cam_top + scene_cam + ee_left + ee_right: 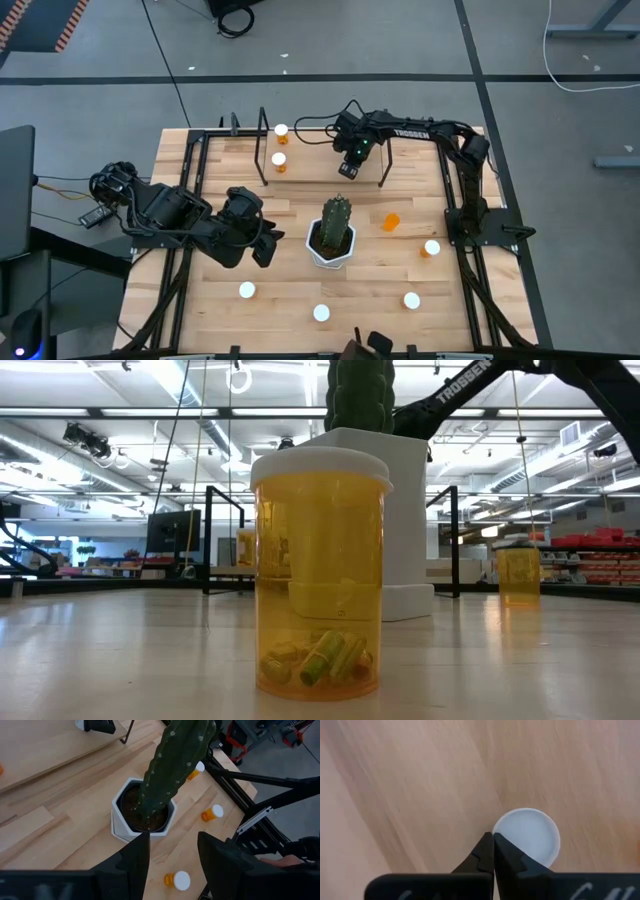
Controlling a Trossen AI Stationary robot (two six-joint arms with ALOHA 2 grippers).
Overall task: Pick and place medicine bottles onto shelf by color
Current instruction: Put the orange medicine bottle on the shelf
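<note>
Right gripper (pixel 493 851) over shelf (pixel 310 165) at far edge of bench (pixel 200 300), fingers pressed together, empty, white bottle cap (pixel 527 837) just beside tips; left gripper (pixel 172 860) near cactus pot (pixel 330 245), fingers part open, holding nothing; two bottles (pixel 281 133) on shelf's left end; other bottles (pixel 431 248) scattered on bench toward near and right edges.

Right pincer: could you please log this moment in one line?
right pincer: shut, empty, over shelf | bottle: upright by its tips | left pincer: open, beside cactus
</note>
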